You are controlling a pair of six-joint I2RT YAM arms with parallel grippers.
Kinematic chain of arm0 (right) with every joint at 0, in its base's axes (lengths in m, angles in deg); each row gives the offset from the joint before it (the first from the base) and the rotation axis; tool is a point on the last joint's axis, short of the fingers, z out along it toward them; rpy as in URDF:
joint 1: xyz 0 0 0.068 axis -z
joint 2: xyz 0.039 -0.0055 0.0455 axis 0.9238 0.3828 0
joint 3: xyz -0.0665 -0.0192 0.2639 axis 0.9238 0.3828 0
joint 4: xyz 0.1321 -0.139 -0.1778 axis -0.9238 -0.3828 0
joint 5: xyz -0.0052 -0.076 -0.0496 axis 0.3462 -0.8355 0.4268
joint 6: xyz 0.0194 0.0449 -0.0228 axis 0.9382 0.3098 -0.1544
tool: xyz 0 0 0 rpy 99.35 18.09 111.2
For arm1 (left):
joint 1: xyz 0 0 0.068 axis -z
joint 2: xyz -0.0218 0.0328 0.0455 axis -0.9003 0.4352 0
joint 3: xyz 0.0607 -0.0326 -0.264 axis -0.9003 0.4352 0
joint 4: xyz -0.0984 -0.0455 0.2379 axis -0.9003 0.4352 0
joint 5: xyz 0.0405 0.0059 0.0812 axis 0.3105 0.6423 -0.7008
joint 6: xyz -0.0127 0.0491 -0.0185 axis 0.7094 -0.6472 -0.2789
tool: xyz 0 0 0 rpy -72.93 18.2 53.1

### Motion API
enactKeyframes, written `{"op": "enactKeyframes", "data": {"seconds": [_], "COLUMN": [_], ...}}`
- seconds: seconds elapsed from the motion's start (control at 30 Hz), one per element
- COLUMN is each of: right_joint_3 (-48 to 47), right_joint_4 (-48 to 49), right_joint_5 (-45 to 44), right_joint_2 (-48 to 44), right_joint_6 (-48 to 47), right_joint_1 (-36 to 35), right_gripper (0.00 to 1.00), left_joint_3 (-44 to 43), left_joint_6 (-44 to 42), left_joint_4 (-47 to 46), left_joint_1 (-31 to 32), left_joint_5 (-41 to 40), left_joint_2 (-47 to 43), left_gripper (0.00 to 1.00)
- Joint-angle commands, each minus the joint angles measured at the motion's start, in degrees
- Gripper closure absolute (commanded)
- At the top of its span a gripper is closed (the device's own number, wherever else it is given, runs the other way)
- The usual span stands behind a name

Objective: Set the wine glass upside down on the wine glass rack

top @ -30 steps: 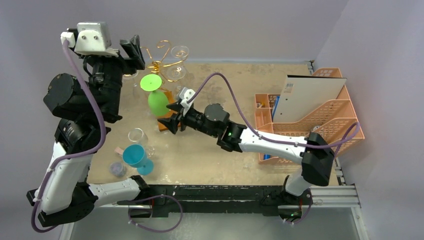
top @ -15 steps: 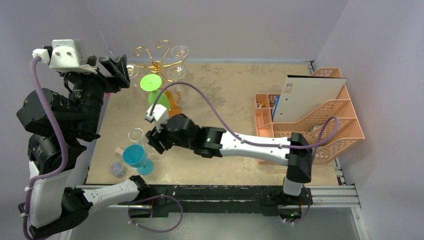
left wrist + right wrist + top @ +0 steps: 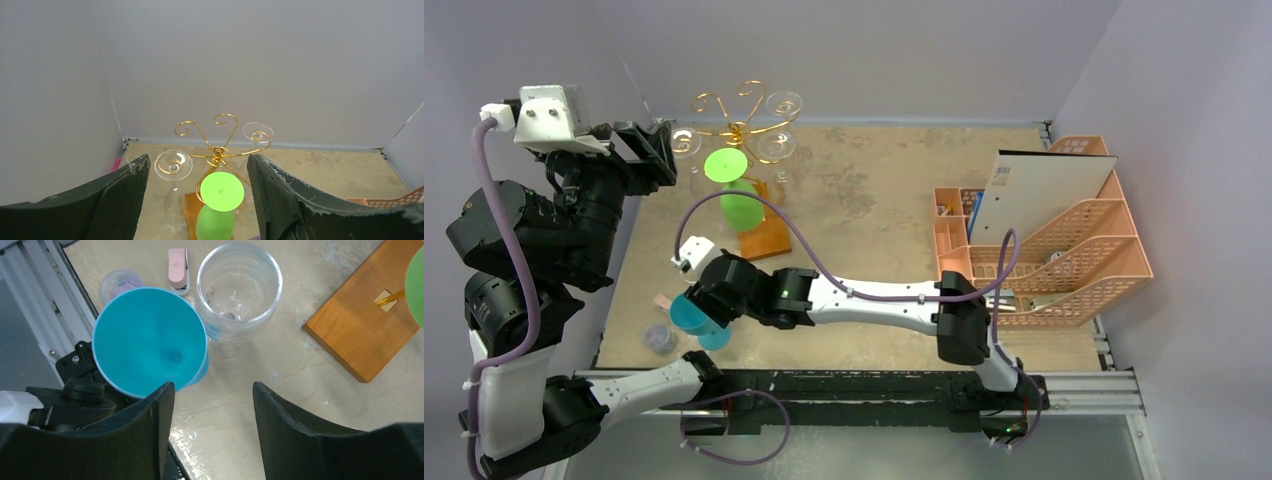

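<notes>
The gold wire wine glass rack stands at the back left on its wooden base. A green wine glass hangs upside down on it, beside three clear ones. In the left wrist view the rack and the green glass lie ahead. My left gripper is open and empty, raised left of the rack. A blue wine glass and a clear glass stand upright near the front left. My right gripper is open and empty just above the blue glass.
A pink stapler and a small lidded pot lie by the front-left edge. A pink lattice organiser with a white board stands at the right. The table's front rail runs just past the blue glass.
My right arm has swung forward and left from the rack's base to over the blue glass. My left gripper has drawn back to the left, away from the rack. Both stayed open.
</notes>
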Motion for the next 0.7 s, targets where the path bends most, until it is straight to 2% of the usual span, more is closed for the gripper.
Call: {"op": "enactKeyframes", "data": {"seconds": [0.0,0.33,0.4,0.57,0.67], "right_joint_3": [-5.67,-10.61,-11.14,-11.15,-10.13], "right_joint_4": [-4.7,-5.4,-6.39,-8.21,-8.4], "right_joint_5": [-2.83,-1.78,-1.94,-2.95,-3.77], "right_joint_2": [1.42,5.88,6.56,6.52,5.5], "right_joint_6": [-0.4,0.17,0.35,0.88,1.01], "right_joint_1": [-0.65,-0.74,-0.74,-0.74,-0.74], "right_gripper": [0.4,0.41,0.46,0.68,0.75], "left_joint_3": [-0.72,-0.78,-0.7,0.93,2.27], "left_joint_6": [0.62,-0.48,-0.71,-0.81,0.2], "left_joint_4": [-0.48,-1.26,-1.41,-1.92,-2.24], "left_joint_1": [-0.14,-0.1,-0.14,-0.12,-0.1], "left_joint_5": [-0.55,-0.94,-0.93,-1.12,-1.06], "left_joint_2": [0.0,0.47,0.58,0.37,-0.08], "left_gripper": [0.3,0.3,0.3,0.3,0.3]}}
